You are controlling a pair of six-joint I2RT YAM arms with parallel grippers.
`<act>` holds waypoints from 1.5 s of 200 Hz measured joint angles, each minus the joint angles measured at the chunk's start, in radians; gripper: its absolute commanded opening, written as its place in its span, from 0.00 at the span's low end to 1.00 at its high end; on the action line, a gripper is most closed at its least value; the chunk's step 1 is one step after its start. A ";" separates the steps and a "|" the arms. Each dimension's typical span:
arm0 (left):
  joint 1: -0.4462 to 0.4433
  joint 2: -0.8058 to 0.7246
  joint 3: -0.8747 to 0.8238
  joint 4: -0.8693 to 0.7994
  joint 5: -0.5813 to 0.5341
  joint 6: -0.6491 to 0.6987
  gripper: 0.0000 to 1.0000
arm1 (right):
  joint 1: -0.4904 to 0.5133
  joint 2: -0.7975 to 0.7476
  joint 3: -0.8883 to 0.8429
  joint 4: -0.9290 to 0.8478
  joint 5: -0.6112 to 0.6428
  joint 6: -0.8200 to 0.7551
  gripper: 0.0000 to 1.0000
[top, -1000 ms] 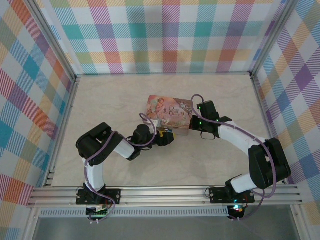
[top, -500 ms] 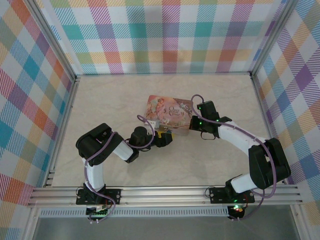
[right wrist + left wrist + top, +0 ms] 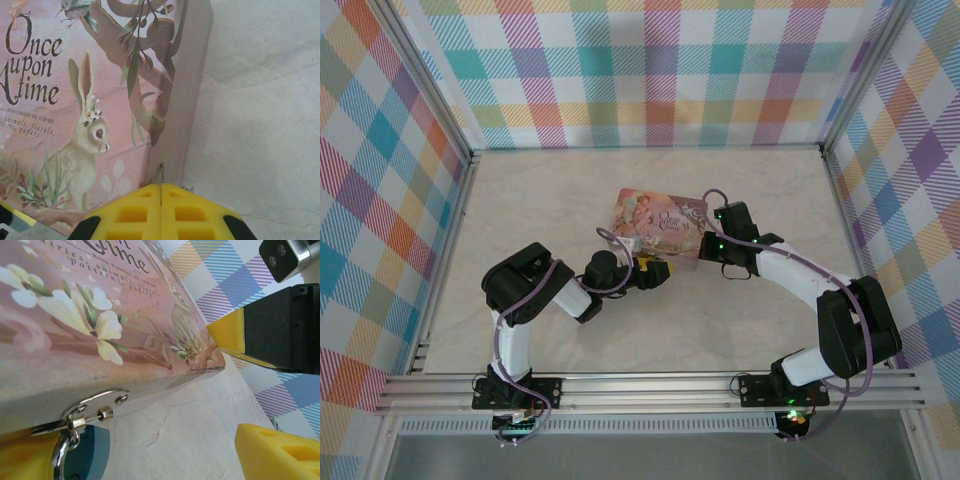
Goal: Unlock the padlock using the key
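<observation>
A pink illustrated tin (image 3: 660, 216) lies mid-table. The small bluish padlock (image 3: 89, 456) hangs by its thin shackle (image 3: 61, 456) from the tin's metal hasp (image 3: 95, 409), low on the tin's front wall. My left gripper (image 3: 150, 457) (image 3: 651, 268) is open, and the padlock sits beside its left yellow finger (image 3: 22, 460), not gripped. My right gripper (image 3: 161, 192) (image 3: 703, 245) is shut at the tin's near right corner. A thin metal sliver, the key (image 3: 161, 172), pokes out between its tips, edge-on. That gripper's black and yellow finger (image 3: 260, 335) shows past the tin's corner in the left wrist view.
The tin's lid (image 3: 75, 100) reads "Once upon a time" and shows a rabbit. Plaid walls (image 3: 650, 70) enclose the pale table (image 3: 540, 200) on three sides. Bare tabletop (image 3: 260, 115) lies to the right of the tin.
My left gripper's jaws have spread wider, and the left arm has shifted slightly right beside the tin's front. The right arm and the tin have stayed still.
</observation>
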 measured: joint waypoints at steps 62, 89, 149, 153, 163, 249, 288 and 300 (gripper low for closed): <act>-0.005 0.044 0.019 0.043 -0.003 -0.034 0.69 | 0.000 0.000 0.000 0.000 0.004 0.000 0.00; -0.005 0.045 0.018 0.051 -0.006 -0.037 0.61 | 0.000 0.000 0.000 0.000 0.005 0.000 0.00; 0.005 0.045 -0.007 0.045 -0.006 -0.045 0.50 | 0.000 0.000 -0.001 0.000 0.004 0.000 0.00; 0.006 0.045 -0.009 0.045 -0.005 -0.044 0.50 | 0.000 0.000 -0.002 0.000 0.004 0.000 0.00; 0.010 0.045 -0.011 0.042 -0.006 -0.047 0.42 | 0.000 0.000 -0.002 0.000 0.004 0.000 0.00; 0.051 0.037 -0.003 -0.008 0.023 -0.050 0.33 | 0.000 0.000 -0.015 0.000 0.000 0.000 0.00; 0.058 0.037 0.007 -0.027 0.032 -0.044 0.23 | 0.000 0.000 -0.015 0.000 0.000 0.000 0.00; 0.060 0.037 0.011 -0.033 0.032 -0.040 0.20 | 0.000 0.000 -0.015 0.000 0.000 0.000 0.00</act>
